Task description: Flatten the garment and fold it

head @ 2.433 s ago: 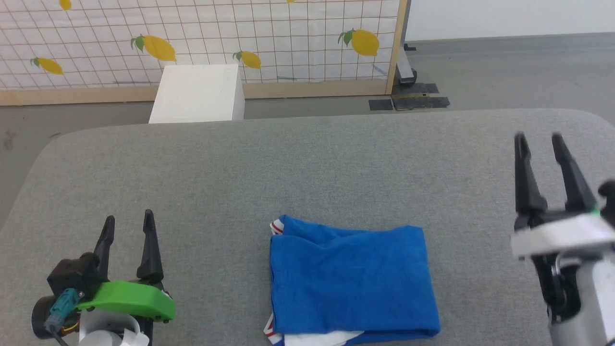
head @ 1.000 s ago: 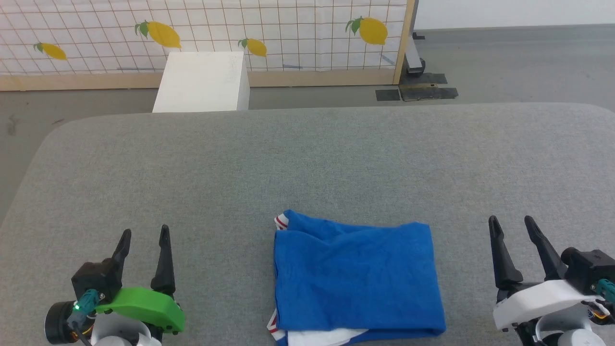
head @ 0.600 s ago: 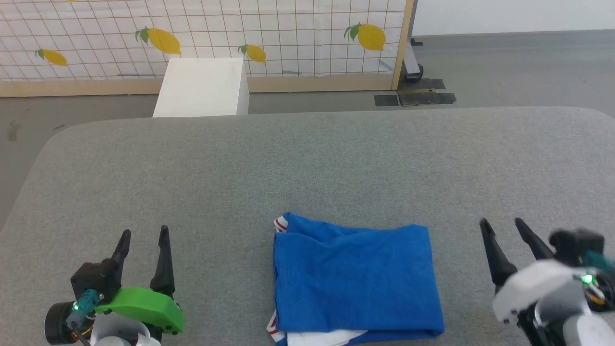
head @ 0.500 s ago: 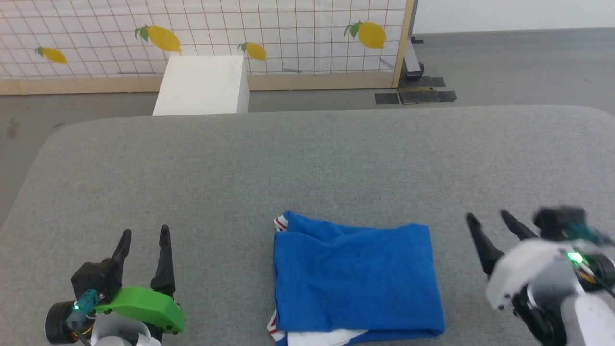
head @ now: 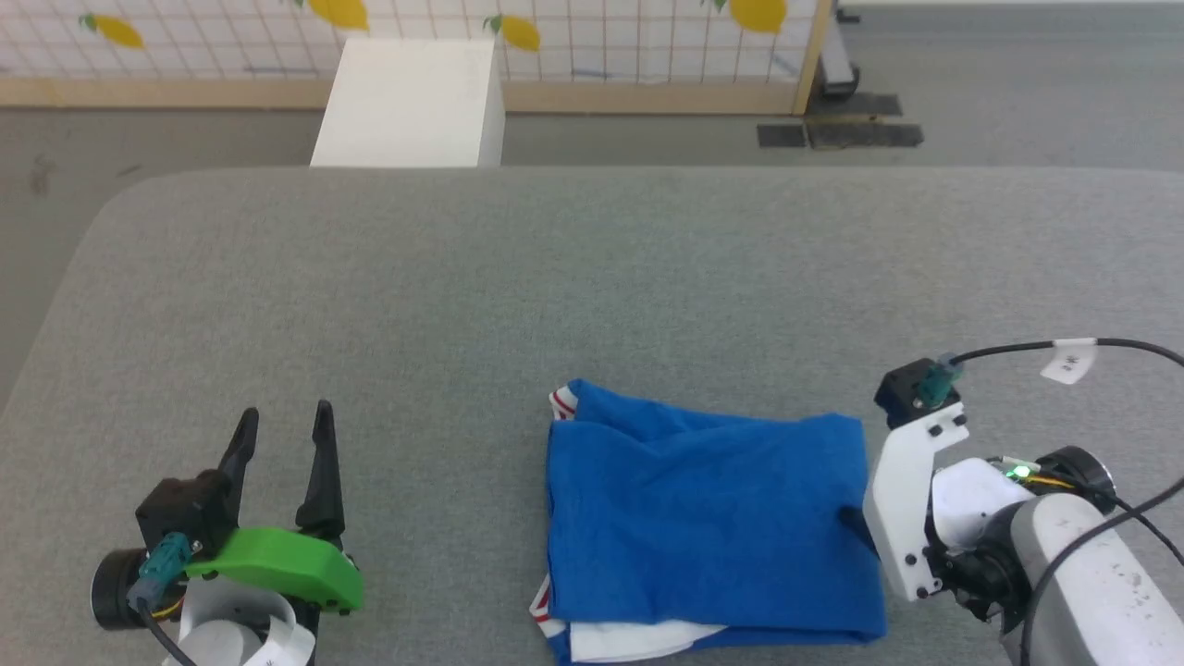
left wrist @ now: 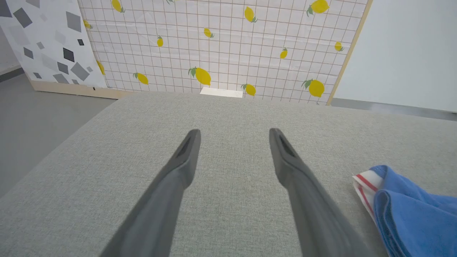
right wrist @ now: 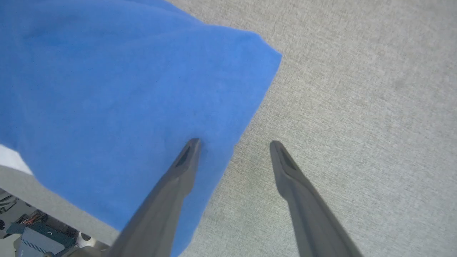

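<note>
The garment [head: 703, 518], a folded blue jersey with red-striped white trim, lies at the near edge of the grey woven surface [head: 555, 277]. The right hand [right wrist: 234, 142], spread, straddles its right edge; the left hand [head: 286, 413], spread, stands well apart over bare fabric. Beyond the round-cornered far edge stand a white box [head: 407, 102] and a lemon-print screen [head: 601, 37].

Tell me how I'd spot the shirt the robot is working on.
Find the big grey table. Near its front edge lies the shirt. It is the one bright blue thing there, folded flat, with red-striped white trim at its left corners.
</note>
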You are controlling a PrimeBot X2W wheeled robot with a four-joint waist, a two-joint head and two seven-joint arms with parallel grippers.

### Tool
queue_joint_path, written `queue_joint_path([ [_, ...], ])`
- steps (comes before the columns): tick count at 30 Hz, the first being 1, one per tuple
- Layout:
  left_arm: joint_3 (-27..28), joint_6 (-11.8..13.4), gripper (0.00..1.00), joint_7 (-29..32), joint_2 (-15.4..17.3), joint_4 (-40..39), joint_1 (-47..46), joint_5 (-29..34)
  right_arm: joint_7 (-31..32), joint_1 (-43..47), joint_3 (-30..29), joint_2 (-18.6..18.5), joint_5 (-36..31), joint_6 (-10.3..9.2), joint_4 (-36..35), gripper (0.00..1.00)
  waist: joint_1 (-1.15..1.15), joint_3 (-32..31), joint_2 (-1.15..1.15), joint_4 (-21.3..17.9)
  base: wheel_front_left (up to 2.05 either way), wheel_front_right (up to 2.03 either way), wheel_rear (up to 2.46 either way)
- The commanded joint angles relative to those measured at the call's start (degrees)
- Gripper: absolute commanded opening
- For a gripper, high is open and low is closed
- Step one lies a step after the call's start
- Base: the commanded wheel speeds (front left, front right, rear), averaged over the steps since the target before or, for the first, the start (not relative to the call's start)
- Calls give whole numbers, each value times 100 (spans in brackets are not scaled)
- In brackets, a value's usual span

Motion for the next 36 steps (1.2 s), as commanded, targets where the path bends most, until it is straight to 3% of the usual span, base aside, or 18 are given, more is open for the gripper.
queue_joint_path([
  [1, 1, 11, 100, -13, 19, -23, -131, -25, 69, -102, 66, -9, -72, -8, 86, 100, 0, 201, 0, 172, 0, 0, 0],
  [14, -59, -23, 100, -98, -42, 36, -319, -36, -92, -72, 415, 154, -49, -8, 876, 100, 0, 440, 0, 342, 0, 0, 0],
  [15, -67, -28, 100, -103, -45, 45, -326, -36, -98, -84, 433, 152, -19, -8, 925, 40, 0, 436, 0, 341, 0, 0, 0],
  [17, -75, -36, 100, -114, -51, 59, -332, -40, -135, -110, 444, 146, 38, -8, 983, 0, 0, 425, 0, 333, 0, 0, 0],
  [24, -72, -41, 100, -148, -72, 90, -314, -65, -288, -261, 472, -59, 227, -8, 929, 0, 0, 321, 0, 276, 0, 0, 0],
  [27, -67, -51, 100, -161, -53, 88, -269, -82, -368, -389, 573, -326, 436, -8, 713, 0, 0, 199, 0, 107, 0, 0, 0],
  [36, -70, -44, 100, -134, -9, -26, -175, -132, -127, -642, 806, -986, 740, -8, 257, 0, 0, 255, 0, -982, 0, 0, 0],
])
